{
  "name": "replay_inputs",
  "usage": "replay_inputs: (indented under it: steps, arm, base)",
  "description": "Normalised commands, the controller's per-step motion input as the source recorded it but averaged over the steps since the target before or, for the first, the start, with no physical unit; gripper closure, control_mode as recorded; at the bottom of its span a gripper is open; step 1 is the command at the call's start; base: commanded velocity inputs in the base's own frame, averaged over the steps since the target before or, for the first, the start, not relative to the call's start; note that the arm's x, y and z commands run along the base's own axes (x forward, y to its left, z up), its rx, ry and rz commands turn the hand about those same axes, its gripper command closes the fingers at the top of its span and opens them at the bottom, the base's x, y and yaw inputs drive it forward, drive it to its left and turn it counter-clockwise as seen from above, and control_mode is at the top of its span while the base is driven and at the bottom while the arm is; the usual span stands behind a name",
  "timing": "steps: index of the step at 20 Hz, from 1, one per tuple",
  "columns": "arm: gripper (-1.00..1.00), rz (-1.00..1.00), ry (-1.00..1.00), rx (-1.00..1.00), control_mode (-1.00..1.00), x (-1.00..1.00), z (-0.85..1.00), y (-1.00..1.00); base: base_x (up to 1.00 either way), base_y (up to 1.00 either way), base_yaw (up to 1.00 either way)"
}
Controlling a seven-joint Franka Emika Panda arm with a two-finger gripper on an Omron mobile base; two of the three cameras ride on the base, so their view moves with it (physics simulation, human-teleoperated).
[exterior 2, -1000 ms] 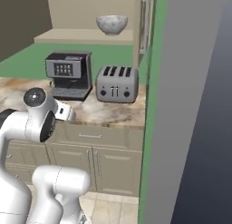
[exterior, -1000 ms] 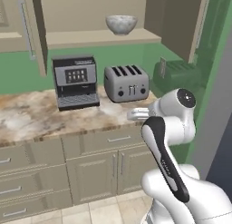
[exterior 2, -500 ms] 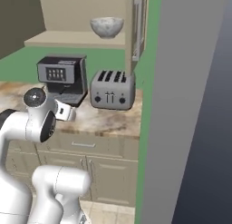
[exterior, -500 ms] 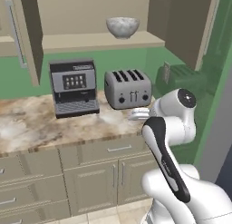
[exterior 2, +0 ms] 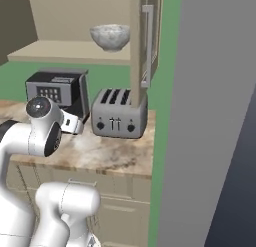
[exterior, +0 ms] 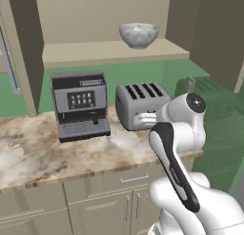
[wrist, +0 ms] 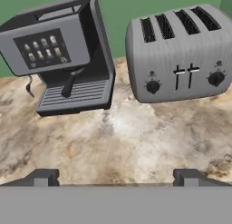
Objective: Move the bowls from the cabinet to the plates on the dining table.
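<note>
A pale grey-white marbled bowl (exterior: 138, 35) (exterior 2: 110, 37) stands on the beige shelf (exterior: 95, 53) of the open cabinet (exterior 2: 142, 46), above the toaster. My gripper (wrist: 116, 177) is open and empty, its two dark fingertips (wrist: 43, 177) set wide apart. It hovers low over the marbled counter, in front of the coffee machine and toaster and well below the shelf. My hand (exterior: 145, 119) is level with the toaster's front. The plates and the dining table are out of view.
A black coffee machine (exterior: 81, 105) (wrist: 59, 55) and a grey toaster (exterior: 140, 103) (wrist: 181, 51) stand on the marbled counter (exterior: 43, 153). Cabinet doors hang open at both sides (exterior: 219, 34) (exterior: 21, 48). A grey wall (exterior 2: 215, 116) closes the right.
The whole picture has shifted and grown: the base has driven closer to the counter and cabinet. The arm holds the same pose and the gripper stays open.
</note>
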Motion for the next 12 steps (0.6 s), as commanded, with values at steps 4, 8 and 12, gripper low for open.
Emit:
replay_inputs:
  steps: [4, 8, 12]
  arm:
    - [-1.00, 0.00, 0.00, 0.00, 1.00, 0.00, 0.00, 0.00]
    - [-1.00, 0.00, 0.00, 0.00, 1.00, 0.00, 0.00, 0.00]
    - [-1.00, 0.00, 0.00, 0.00, 1.00, 0.00, 0.00, 0.00]
  base:
    - [0.42, -0.04, 0.00]
    - [0.31, 0.00, 0.00]
    - [0.12, 0.00, 0.00]
